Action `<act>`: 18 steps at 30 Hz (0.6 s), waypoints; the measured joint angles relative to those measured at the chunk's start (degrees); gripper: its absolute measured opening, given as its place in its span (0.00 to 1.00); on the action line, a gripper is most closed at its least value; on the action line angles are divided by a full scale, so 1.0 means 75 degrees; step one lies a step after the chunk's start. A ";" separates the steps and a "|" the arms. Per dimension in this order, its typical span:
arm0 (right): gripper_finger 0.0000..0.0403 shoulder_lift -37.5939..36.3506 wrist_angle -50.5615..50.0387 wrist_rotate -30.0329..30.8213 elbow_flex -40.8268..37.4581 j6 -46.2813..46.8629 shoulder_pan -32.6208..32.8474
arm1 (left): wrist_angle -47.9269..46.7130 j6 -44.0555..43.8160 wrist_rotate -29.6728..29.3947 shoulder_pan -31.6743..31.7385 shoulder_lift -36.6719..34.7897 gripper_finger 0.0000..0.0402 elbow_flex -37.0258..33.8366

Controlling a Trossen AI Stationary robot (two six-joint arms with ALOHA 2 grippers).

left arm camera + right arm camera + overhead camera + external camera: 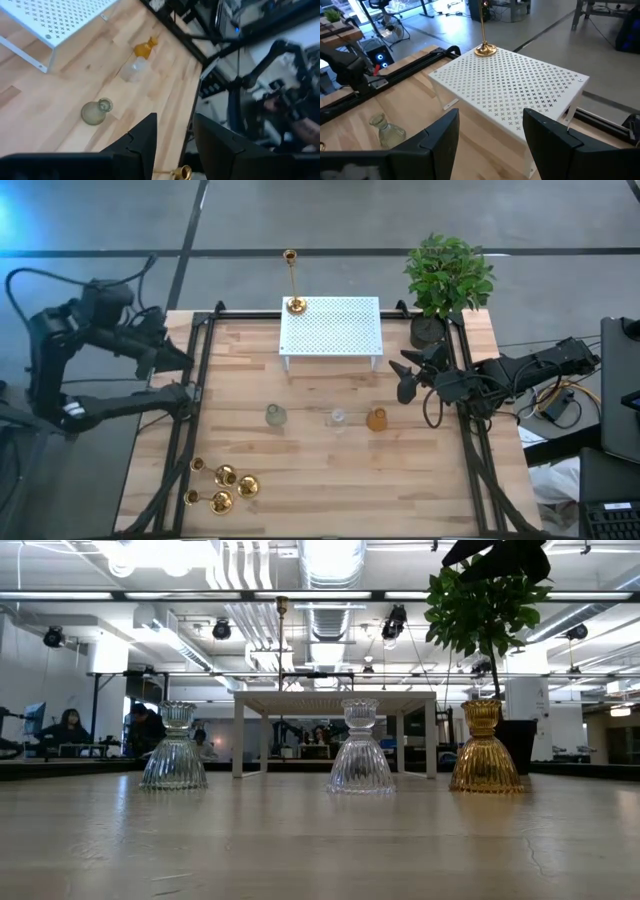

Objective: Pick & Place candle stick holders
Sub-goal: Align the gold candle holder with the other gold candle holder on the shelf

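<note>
One candlestick [292,280] on rack [335,330], three lying [222,485]

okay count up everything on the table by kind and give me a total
Gold candlesticks: 4 (one upright on the white rack, three lying at the near-left corner)
Ribbed glass holders: 3 (greenish, clear, amber)
White perforated rack: 1
Potted plant: 1
Total: 9

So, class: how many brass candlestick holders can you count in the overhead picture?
4. One standing candlestick is upright on the white perforated shelf's back left corner. Three lying candlesticks are clustered at the table's front left. Others may be hidden.
</note>
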 joint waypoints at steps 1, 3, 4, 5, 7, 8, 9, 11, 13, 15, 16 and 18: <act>0.52 0.0000 -0.0009 0.0000 0.0000 -0.0003 -0.0002 | 0.0003 0.0063 -0.0127 -0.0230 0.0141 0.32 0.0053; 0.52 0.0000 -0.0015 0.0000 0.0000 -0.0056 -0.0003 | 0.0001 0.0103 -0.0410 -0.0830 0.0443 0.32 0.0120; 0.52 0.0000 -0.0016 0.0002 0.0000 -0.0117 -0.0006 | 0.0001 0.0108 -0.0585 -0.1182 0.0627 0.32 0.0146; 0.52 0.0000 -0.0016 0.0003 0.0000 -0.0208 -0.0012 | 0.0003 0.0107 -0.0818 -0.1592 0.0820 0.32 0.0172; 0.52 0.0000 -0.0019 0.0003 0.0000 -0.0374 -0.0017 | 0.0006 0.0100 -0.1348 -0.2461 0.1198 0.32 0.0248; 0.52 0.0000 -0.0020 0.0003 0.0000 -0.0417 -0.0026 | 0.0005 0.0095 -0.1607 -0.2912 0.1382 0.32 0.0298; 0.52 0.0000 -0.0019 0.0003 0.0000 -0.0431 -0.0046 | 0.0002 0.0076 -0.1872 -0.3345 0.1565 0.32 0.0379; 0.52 0.0000 -0.0022 0.0006 -0.0001 -0.0438 -0.0047 | 0.0015 -0.0091 -0.2334 -0.4118 0.1875 0.32 0.0564; 0.52 0.0000 -0.0030 0.0009 -0.0003 -0.0458 -0.0047 | 0.0057 -0.0418 -0.2880 -0.4709 0.2111 0.32 0.0773; 0.52 0.0000 -0.0035 0.0006 -0.0003 -0.0460 -0.0047 | 0.0059 -0.0919 -0.3330 -0.5203 0.2263 0.32 0.0923; 0.52 0.0000 -0.0043 0.0006 -0.0003 -0.0462 -0.0047 | 0.0032 -0.1234 -0.3500 -0.5418 0.2241 0.32 0.1014; 0.52 0.0000 -0.0059 0.0006 -0.0006 -0.0557 -0.0047 | 0.0006 -0.1814 -0.3835 -0.5810 0.2106 0.32 0.1135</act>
